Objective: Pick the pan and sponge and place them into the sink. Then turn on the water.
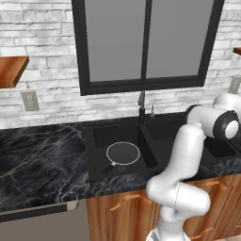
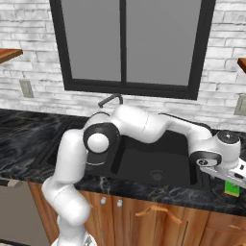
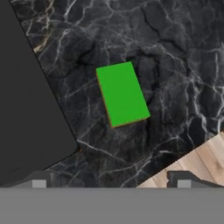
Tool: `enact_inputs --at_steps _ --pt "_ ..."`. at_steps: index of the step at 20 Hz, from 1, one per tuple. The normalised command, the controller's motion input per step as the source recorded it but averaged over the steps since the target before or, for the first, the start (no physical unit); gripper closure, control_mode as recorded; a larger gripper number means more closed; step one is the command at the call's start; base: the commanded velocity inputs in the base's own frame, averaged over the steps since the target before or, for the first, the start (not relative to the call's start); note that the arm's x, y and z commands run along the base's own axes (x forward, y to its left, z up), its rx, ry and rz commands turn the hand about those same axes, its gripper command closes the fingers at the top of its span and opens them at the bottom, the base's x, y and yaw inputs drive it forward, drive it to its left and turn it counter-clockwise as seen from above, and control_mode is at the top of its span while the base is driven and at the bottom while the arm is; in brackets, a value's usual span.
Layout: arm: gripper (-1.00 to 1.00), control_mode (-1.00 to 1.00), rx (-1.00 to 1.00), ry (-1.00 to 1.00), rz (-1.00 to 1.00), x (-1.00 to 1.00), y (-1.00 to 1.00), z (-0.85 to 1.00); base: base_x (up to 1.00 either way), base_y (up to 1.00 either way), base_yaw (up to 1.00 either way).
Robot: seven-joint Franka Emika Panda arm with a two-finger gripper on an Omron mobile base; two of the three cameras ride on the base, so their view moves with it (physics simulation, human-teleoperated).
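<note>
The end effector point(image 3: 111, 179) hangs over the black marble surface point(image 3: 175, 65) with its two dark fingertips point(image 3: 38, 178) spread wide apart and nothing between them. Just ahead of them in the hand view lies the sponge point(image 3: 122, 94) — a small flat block with a green top face and a thin yellowish edge along its sides, resting on the marble just beside the corner of the sink point(image 3: 30, 113) but not touching it. In the right base view the sponge point(image 2: 232, 188) shows as a green patch under the hand, near the front edge of the surface, to the right of the right basin.

Farther off, the pan point(image 1: 123, 154) already sits in the left basin of the sink point(image 1: 96, 162) — round, dark, thin whitish rim, short handle pointing toward the front left. Behind the divider between the basins stands the slim dark faucet point(image 1: 141, 109); no water shows.
</note>
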Motion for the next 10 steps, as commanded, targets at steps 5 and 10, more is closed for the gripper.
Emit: enact_inputs --at_steps 5,10 --pt "-1.0 -1.0 0.0 0.0 0.01 0.05 -0.08 -0.3 0.0 0.0 0.0" --pt "-1.0 -1.0 0.0 0.0 0.02 0.15 -0.24 -0.3 0.0 0.0 0.0"
